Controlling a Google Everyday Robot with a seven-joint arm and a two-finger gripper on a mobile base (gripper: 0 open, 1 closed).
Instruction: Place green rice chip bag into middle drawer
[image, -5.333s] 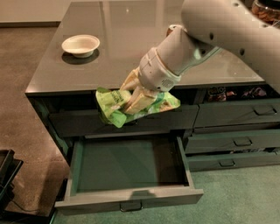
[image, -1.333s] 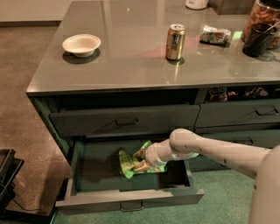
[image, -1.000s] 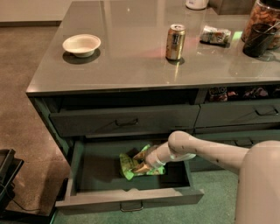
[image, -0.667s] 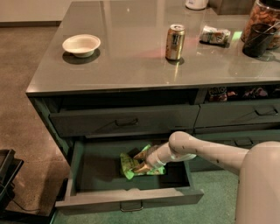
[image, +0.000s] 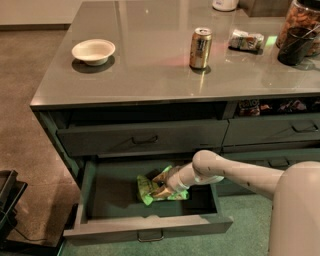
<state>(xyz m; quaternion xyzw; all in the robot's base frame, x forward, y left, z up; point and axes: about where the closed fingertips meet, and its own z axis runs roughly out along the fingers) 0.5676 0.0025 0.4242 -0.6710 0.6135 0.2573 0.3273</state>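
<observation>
Countertop (image: 150, 75): bowl (image: 93, 51), can (image: 200, 48); open middle drawer (image: 150, 229) holds green rice chip bag (image: 146, 190), gripper (image: 161, 184) on it, grasp unclear

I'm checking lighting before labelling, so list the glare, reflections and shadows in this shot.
Camera view: the glossy countertop shows pale glare streaks at its far end and mirrors the can; the bowl casts a soft shadow at its near edge; the middle drawer is dim inside, where the gripper sits against the green rice chip bag.
</observation>
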